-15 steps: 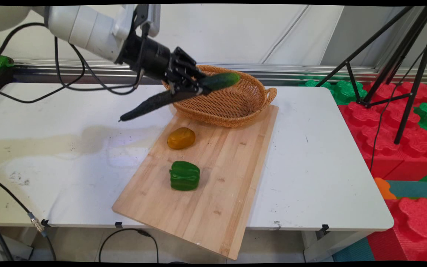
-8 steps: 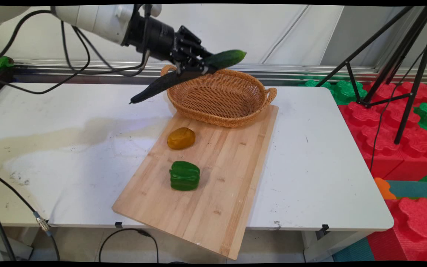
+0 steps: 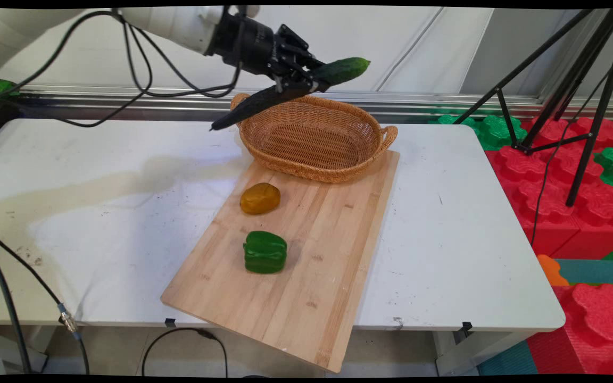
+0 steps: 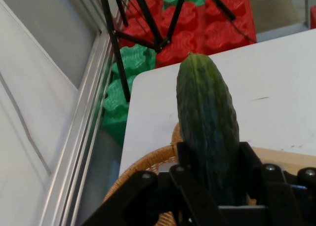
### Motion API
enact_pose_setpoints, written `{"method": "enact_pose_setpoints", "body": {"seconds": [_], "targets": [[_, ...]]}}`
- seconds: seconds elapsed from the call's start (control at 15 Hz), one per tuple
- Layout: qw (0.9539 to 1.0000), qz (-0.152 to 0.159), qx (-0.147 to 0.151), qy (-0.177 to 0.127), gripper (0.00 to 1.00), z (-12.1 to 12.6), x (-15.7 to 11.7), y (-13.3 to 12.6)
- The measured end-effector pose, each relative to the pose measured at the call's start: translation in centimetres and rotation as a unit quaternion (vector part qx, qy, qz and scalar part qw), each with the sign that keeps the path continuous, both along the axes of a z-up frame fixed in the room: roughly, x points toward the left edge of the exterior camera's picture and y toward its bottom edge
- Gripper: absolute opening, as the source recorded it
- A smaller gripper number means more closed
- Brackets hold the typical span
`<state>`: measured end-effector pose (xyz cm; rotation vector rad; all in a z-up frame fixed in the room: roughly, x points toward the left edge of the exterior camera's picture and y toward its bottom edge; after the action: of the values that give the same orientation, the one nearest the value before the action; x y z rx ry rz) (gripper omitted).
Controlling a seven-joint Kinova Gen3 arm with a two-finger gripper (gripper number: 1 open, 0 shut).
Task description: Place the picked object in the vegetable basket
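My gripper is shut on a long dark green cucumber, held high above the back rim of the wicker basket. The cucumber slants, its lighter end up to the right and its dark stem end hanging down to the left of the basket. In the hand view the cucumber stands between the two fingers, with the basket's rim below it. The basket holds nothing that I can see.
A wooden cutting board lies in front of the basket, with a yellow-orange vegetable and a green bell pepper on it. A black tripod and red and green foam blocks stand off the table's right side.
The gripper has carried the cucumber up and to the right, from in front of the basket's left rim to above its back edge.
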<state>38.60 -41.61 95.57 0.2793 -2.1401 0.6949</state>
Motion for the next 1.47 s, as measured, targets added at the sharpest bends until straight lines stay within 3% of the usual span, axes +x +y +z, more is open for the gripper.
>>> {"method": "enact_pose_setpoints", "body": {"seconds": [0.87,1.47], "targets": [[0.9986,0.000,-0.011,-0.051,0.00,-6.0,-2.7,-9.2],[0.9973,0.008,0.005,-0.072,0.00,-8.9,-2.6,-11.1]]}}
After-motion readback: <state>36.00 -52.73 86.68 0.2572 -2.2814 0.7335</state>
